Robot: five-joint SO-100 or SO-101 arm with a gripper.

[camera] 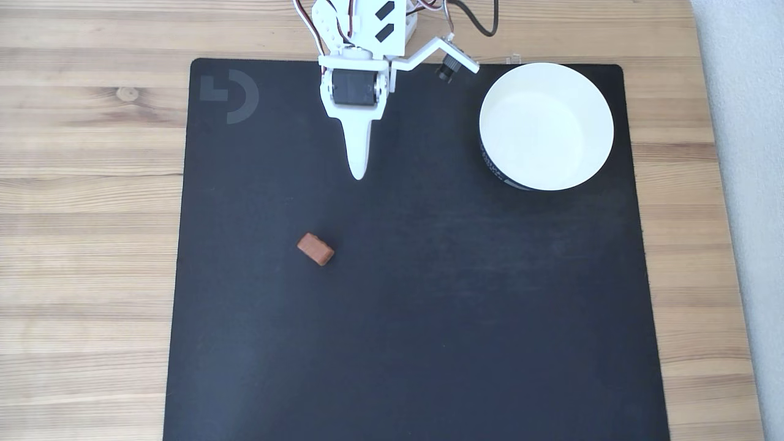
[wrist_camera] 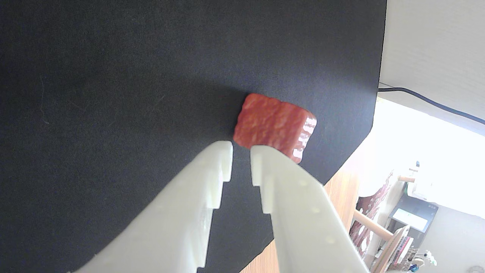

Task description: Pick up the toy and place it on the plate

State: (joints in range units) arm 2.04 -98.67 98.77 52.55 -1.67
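Note:
The toy (wrist_camera: pixel 271 123), a small reddish-brown speckled block, lies on the black mat just beyond my gripper's tips in the wrist view. In the fixed view the toy (camera: pixel 315 248) rests left of the mat's middle, below and slightly left of my gripper (camera: pixel 358 171), with a clear stretch of mat between them. My gripper (wrist_camera: pixel 241 146) has its white fingers (wrist_camera: pixel 212 170) drawn together with only a narrow slit between them, and it holds nothing. The plate (camera: pixel 545 122), a round white dish with a dark outer band, stands at the mat's upper right, with nothing in it.
The black mat (camera: pixel 429 337) covers most of a wooden table (camera: pixel 86 214). In the wrist view, the mat's edge (wrist_camera: pixel 373 113) and a dark cable (wrist_camera: pixel 435 103) lie to the right. The arm's base and wires (camera: pixel 367 24) sit at the top of the fixed view.

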